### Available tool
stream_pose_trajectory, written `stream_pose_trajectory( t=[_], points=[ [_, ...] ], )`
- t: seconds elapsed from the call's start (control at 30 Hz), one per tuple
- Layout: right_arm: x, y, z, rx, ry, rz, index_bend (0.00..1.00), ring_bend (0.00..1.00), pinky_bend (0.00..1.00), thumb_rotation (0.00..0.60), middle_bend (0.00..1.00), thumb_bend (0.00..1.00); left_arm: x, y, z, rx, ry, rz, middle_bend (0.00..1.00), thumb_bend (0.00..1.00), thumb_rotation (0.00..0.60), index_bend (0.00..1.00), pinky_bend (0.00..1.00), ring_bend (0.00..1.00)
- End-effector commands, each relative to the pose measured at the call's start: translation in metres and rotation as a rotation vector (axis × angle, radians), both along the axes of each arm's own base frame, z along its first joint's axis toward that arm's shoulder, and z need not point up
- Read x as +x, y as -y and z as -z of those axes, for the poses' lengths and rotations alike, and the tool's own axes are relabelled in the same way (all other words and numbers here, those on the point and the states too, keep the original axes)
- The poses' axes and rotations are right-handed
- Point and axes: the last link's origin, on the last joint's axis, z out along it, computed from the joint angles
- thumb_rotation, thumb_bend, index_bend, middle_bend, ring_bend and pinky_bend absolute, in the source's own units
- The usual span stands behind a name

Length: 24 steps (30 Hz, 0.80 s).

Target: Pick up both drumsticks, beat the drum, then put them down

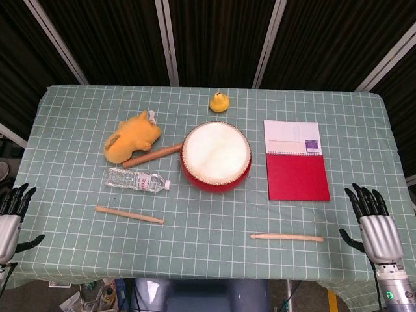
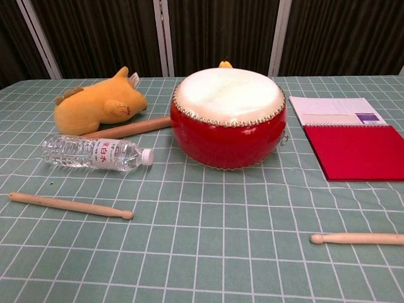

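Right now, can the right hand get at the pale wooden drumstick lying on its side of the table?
Probably yes. The right hand is open at the table edge, and the pale wooden drumstick lies flat just inboard of it with only bare green checked tablecloth between them. The red notebook sits farther back, out of the way.

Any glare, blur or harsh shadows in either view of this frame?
Head view: even lighting, mild sheen on the drum skin, everything sharp. Chest view: soft short shadows under the drum and water bottle; far curtain dim; right drumstick cut off by the frame edge.
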Motion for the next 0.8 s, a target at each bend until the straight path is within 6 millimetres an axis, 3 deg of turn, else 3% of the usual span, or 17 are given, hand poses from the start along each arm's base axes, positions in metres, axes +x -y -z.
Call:
stream_pose_trajectory(
  t=[0.03, 0.33, 0.4, 0.43, 0.47, 0.53, 0.57, 0.6, 0.7, 0.8],
  points=[
    [0.0, 0.0, -0.001, 0.003, -0.001, 0.007, 0.0, 0.0, 0.0, 0.6, 0.0, 0.28, 0.0, 0.0, 0.0, -0.001, 0.001, 0.0, 0.0, 0.0, 0.6, 0.0, 0.02, 0.0],
    [0.0, 0.001, 0.0, 0.003, -0.004, 0.01, 0.0, 0.0, 0.0, 0.6, 0.0, 0.28, 0.001, -0.001, 0.002, -0.012, 0.004, -0.01, 0.0, 0.0, 0.6, 0.0, 0.02, 0.0],
    [0.0, 0.0, 0.0, 0.002, -0.004, 0.011, 0.0, 0.0, 0.0, 0.6, 0.0, 0.28, 0.001, -0.001, 0.003, -0.019, 0.004, -0.012, 0.04, 0.01, 0.6, 0.01, 0.11, 0.06],
    [0.0, 0.0, 0.0, 0.003, -0.006, 0.011, 0.0, 0.0, 0.0, 0.6, 0.0, 0.28, 0.001, -0.001, 0.003, -0.023, 0.0, -0.014, 0.1, 0.02, 0.6, 0.03, 0.19, 0.13],
    [0.0, 0.0, 0.0, 0.004, -0.009, 0.011, 0.0, 0.0, 0.0, 0.6, 0.0, 0.28, 0.002, -0.001, 0.003, -0.022, -0.009, -0.013, 0.29, 0.06, 0.6, 0.07, 0.4, 0.33],
    [0.0, 0.0, 0.0, 0.006, -0.013, 0.013, 0.0, 0.0, 0.0, 0.6, 0.0, 0.28, 0.006, -0.005, 0.003, -0.011, -0.029, 0.0, 0.59, 0.1, 0.6, 0.14, 0.73, 0.64],
    [0.0, -0.001, 0.001, 0.007, -0.011, 0.014, 0.0, 0.0, 0.0, 0.6, 0.0, 0.28, 0.008, -0.007, 0.004, -0.012, -0.032, 0.008, 0.73, 0.12, 0.6, 0.19, 0.87, 0.78],
    [0.0, -0.001, 0.0, 0.007, -0.011, 0.016, 0.0, 0.0, 0.0, 0.6, 0.0, 0.28, 0.009, -0.009, 0.007, -0.024, -0.028, 0.003, 0.84, 0.13, 0.6, 0.25, 0.94, 0.87],
    [0.0, -0.001, 0.0, 0.007, -0.01, 0.016, 0.0, 0.0, 0.0, 0.6, 0.0, 0.28, 0.014, -0.016, 0.015, -0.069, -0.008, -0.022, 0.98, 0.16, 0.6, 0.39, 1.0, 0.99],
    [0.0, -0.001, 0.0, 0.008, -0.011, 0.016, 0.0, 0.0, 0.0, 0.6, 0.0, 0.28, 0.023, -0.032, 0.025, -0.101, -0.022, -0.011, 1.0, 0.2, 0.6, 0.45, 1.0, 1.0]
  ],
)
